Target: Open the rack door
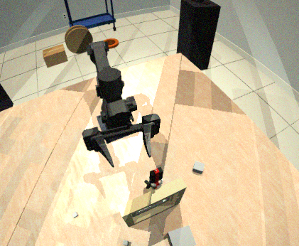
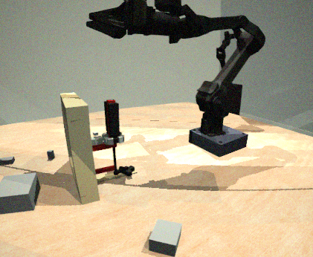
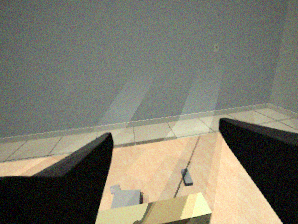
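Note:
My gripper (image 1: 131, 161) (image 2: 88, 20) (image 3: 165, 131) is wide open and empty, high above the table and clear of the rack. The pale yellow rack frame (image 1: 168, 190) (image 2: 80, 148) stands upright on the table, and its top edge shows low in the wrist view (image 3: 175, 210). The black upright handle (image 2: 112, 119) with a red top stands on the arm's side of the frame; it also shows in the top view (image 1: 156, 175). It is below my fingertips and out of the wrist view. I cannot tell the door panel apart from the frame or its exact angle.
A large grey box (image 1: 182, 236) (image 2: 14, 194) lies beyond the frame. A smaller grey block (image 1: 198, 168) (image 2: 165, 237) lies to one side. A tiny block (image 1: 75, 215) and a dark flat piece (image 2: 3, 160) lie farther off. The arm's base (image 2: 218, 142) stands on the table.

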`<state>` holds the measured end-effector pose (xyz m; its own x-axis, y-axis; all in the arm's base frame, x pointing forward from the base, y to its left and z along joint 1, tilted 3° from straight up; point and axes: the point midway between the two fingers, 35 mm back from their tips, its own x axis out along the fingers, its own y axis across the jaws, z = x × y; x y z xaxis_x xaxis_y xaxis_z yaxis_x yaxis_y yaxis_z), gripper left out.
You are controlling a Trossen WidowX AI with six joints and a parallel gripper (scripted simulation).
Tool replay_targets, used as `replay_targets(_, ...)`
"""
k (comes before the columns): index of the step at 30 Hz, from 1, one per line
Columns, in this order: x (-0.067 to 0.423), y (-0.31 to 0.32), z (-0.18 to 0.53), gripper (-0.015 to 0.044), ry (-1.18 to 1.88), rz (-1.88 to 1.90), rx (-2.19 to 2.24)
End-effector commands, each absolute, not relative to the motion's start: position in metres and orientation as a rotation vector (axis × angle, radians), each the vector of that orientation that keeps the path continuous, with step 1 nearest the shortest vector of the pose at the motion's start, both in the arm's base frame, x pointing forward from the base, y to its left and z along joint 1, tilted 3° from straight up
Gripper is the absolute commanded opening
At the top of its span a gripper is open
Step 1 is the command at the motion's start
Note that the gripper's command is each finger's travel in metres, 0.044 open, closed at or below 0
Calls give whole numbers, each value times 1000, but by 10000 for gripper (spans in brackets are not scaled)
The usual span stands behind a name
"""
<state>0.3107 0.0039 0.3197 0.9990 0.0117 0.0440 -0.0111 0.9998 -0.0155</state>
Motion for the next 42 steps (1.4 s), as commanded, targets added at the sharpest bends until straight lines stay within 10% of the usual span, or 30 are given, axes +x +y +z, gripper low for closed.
replay_targets(1, 311, 4, 319, 374, -40, 12, -15)
replay_targets(4, 318, 7, 315, 298, 14, 22, -10)
replay_targets(42, 351, 62, 235, 298, 911, 129, 10)
